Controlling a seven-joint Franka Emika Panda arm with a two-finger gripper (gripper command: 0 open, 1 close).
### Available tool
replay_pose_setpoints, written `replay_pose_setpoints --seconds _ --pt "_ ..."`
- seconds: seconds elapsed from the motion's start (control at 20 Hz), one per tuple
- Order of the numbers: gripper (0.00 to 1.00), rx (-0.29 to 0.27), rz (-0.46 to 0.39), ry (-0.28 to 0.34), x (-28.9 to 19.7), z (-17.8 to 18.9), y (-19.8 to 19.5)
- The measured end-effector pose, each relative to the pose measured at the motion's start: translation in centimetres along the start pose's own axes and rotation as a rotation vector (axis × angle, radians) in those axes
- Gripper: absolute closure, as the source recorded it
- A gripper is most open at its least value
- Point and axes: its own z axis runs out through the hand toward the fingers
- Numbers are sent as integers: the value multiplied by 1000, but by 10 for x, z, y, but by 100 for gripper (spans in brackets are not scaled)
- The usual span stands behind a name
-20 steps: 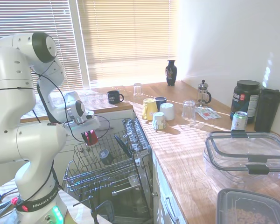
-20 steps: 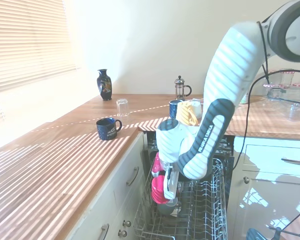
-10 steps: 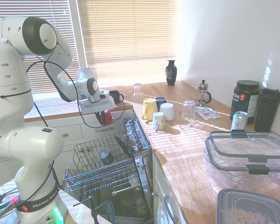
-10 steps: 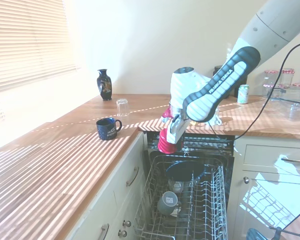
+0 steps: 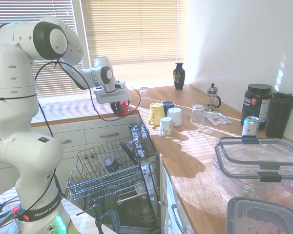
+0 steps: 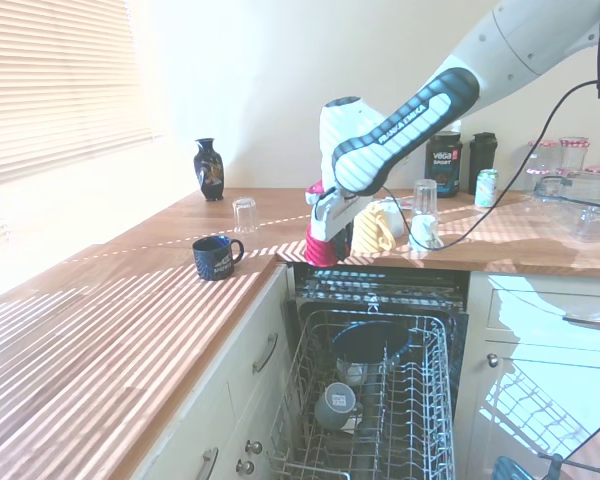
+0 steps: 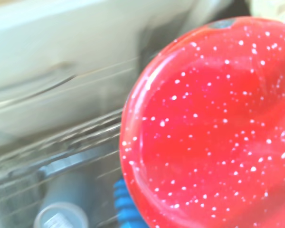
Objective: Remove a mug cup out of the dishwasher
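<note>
My gripper (image 5: 119,103) is shut on the mug cup (image 5: 121,108), a small glossy red mug, and holds it in the air at counter height above the back of the open dishwasher (image 5: 136,141). From the other side, the mug cup (image 6: 323,245) hangs under the gripper (image 6: 322,222), well above the grey wire rack (image 6: 420,400) and just in front of the counter edge. The wrist view is mostly filled by the red, white-speckled mug cup (image 7: 209,128), with blurred rack wires beside it.
A dark grey mug (image 6: 335,405) lies in the rack. A navy mug (image 6: 217,256), a glass (image 6: 244,213) and a vase (image 6: 208,168) stand on the counter. Yellow, white and blue cups (image 5: 163,116), a French press (image 5: 213,96) and plastic containers (image 5: 259,161) occupy the counter's other arm.
The arm has lifted the red mug higher and carried it toward the counter, from above the rack to counter height.
</note>
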Motion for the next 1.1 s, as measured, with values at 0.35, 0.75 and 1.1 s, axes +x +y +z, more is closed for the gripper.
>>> replay_pose_setpoints --seconds 0.35,0.75,1.1 --pt "100 -47 74 -31 67 5 0" --pt "100 -69 125 -74 110 31 9" --pt "100 -93 143 -105 128 63 19"
